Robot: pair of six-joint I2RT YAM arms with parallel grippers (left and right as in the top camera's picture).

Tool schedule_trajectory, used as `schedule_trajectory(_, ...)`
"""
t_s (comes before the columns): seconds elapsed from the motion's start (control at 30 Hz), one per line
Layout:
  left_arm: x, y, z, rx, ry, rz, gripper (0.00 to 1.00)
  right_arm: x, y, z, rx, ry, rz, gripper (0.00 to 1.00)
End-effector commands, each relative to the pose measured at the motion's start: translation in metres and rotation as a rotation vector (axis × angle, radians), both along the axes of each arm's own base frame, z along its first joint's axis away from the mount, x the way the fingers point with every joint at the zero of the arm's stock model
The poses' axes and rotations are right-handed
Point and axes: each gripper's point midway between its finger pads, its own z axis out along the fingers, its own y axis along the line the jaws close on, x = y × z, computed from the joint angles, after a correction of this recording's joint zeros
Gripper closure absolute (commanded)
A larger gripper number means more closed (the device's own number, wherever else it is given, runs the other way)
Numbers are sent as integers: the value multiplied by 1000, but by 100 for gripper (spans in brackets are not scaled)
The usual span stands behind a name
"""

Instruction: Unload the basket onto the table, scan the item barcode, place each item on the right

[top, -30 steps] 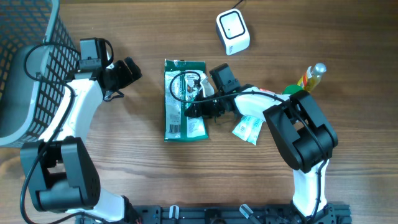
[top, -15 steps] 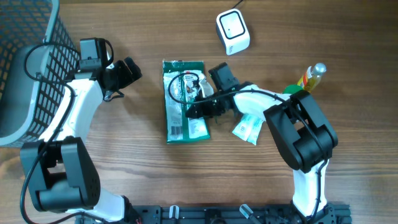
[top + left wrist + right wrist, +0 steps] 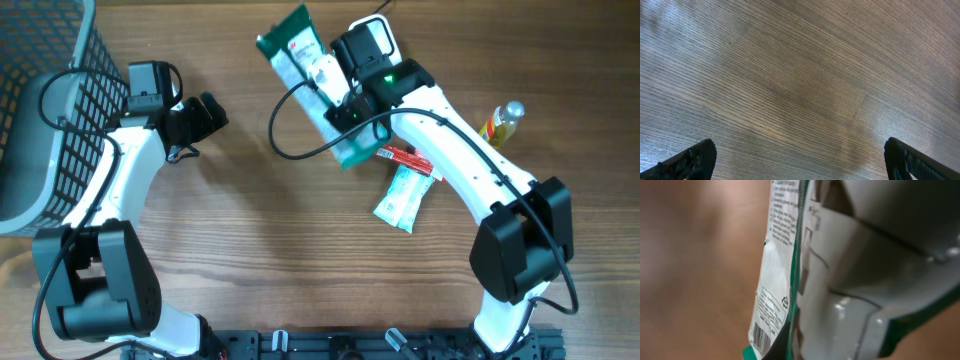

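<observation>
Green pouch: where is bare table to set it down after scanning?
Bare wood for the green pouch: the middle, between the left gripper and the white sachets, down to the near edge. Crowded right of that: red packet, sachets, bottle.

Glossy foil pouch (image 3: 295, 42), matt wood-grain table (image 3: 260, 250)

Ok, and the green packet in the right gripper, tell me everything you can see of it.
The green packet is a flat, flexible pouch, glossy like plastic film, green with a white printed panel. The right gripper is shut on it near its middle and holds it slanted, apparently off the table, one end towards the far left. In the right wrist view it shows almost edge-on, with small print and a barcode near its lower end.
</observation>
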Motion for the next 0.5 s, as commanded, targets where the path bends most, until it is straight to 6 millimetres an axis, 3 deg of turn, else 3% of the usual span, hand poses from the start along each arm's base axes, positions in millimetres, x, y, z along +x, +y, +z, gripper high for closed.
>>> schedule_trajectory(0.0,2,3,4,10,-13,0,0,43,-26,31,-250,-264,54,96)
schedule_trajectory(0.13,2,3,4,10,-13,0,0,82,-22,68,-333,-508,86,96)
schedule_trajectory(0.27,2,3,4,10,-13,0,0,110,-23,90,-411,-668,67,96)
schedule_trajectory(0.47,2,3,4,10,-13,0,0,146,-30,80,-469,-778,30,96)
